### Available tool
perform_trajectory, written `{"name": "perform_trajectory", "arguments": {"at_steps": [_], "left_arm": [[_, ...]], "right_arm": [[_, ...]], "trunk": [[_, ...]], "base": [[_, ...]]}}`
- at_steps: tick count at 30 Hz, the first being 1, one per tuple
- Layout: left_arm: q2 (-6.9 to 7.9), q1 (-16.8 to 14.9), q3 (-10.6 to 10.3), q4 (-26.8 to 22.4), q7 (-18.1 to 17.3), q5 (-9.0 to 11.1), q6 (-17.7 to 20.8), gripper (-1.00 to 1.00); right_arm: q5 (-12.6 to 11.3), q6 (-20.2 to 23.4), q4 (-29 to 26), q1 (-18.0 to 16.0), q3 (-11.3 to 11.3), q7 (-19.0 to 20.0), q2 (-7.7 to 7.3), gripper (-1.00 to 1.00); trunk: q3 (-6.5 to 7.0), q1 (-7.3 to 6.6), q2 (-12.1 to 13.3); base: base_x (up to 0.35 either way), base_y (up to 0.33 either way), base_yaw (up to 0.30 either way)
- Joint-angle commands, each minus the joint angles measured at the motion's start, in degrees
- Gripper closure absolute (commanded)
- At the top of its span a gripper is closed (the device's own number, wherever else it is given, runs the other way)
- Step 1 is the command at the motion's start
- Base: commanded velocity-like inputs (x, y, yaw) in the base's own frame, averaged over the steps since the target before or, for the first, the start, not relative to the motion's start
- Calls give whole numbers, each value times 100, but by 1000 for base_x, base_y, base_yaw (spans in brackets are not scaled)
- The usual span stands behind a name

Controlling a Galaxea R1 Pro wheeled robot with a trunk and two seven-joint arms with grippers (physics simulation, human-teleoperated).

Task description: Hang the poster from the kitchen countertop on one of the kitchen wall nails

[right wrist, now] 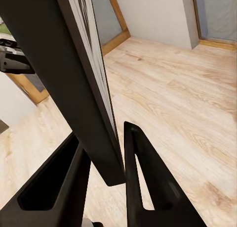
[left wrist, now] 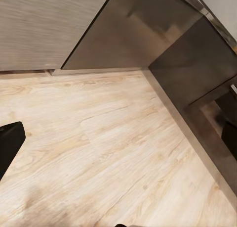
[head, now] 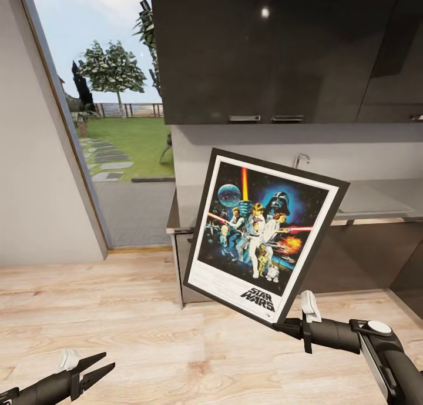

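The grey bench [head: 376, 196] is running beneath dark wall cabinets [head: 276, 46]. The poster [head: 264, 234] is hanging tilted in the air before it, over the wooden floor [head: 147, 328]. The right hand [head: 289, 325] is pinching the poster's lower corner; the left hand [head: 98, 370] is hovering low, fingers spread

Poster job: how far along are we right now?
Pickup looks done: the poster is off the countertop, tilted in the air above the floor. In hand: the right hand clamps its lower corner, fingers either side of the frame. The left hand is open. Left: find a wall nail and hang it.
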Motion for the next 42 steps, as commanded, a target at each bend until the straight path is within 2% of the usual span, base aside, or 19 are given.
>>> {"name": "perform_trajectory", "arguments": {"at_steps": [1,30,42], "left_arm": [[0,-5,4,0,-23,11,60,-100],[0,-5,23,0,-32,20,51,-100],[2,-5,23,9,-31,20,60,-100]], "right_arm": [[4,68,-3,-5,-7,29,1,100],[-30,71,-10,-4,-21,40,1,100],[-11,68,-11,-4,-7,38,1,100]], "trunk": [[-13,4,-13],[-14,4,-13],[-45,4,-13]], "base": [[0,0,0],[0,1,0],[0,233,93]]}}
